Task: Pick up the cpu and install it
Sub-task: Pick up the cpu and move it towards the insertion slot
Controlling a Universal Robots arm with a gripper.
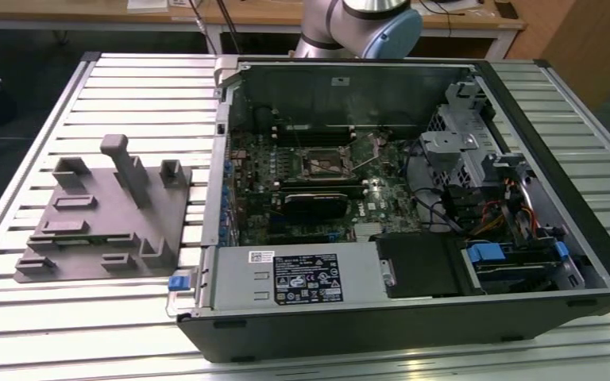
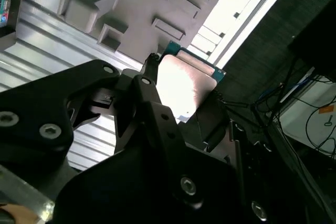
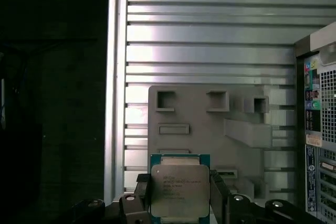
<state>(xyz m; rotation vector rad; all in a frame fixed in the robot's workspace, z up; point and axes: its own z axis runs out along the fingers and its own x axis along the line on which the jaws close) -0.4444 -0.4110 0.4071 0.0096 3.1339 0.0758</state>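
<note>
Exterior view gives me the big things: 1 slatted metal table [image 1: 61, 103], 1 open computer case [image 1: 390, 333] lying on it, 1 grey tray [image 1: 83, 230] with upright posts beside the case, and 1 socket frame [image 1: 319, 163] on the motherboard [image 1: 380, 198]. In both wrist views my gripper [image 3: 180, 203] is closed down to the chip's width. Its 2 fingers [image 3: 219, 195] pinch 1 cpu [image 3: 180, 184] by opposite edges, seemingly lifted off the tray behind it. My worry: the hold is on thin edges only, so a jolt could tilt or drop the chip. A skewed arrival at the socket would, I judge, damage contacts or clip the case wall.
</note>
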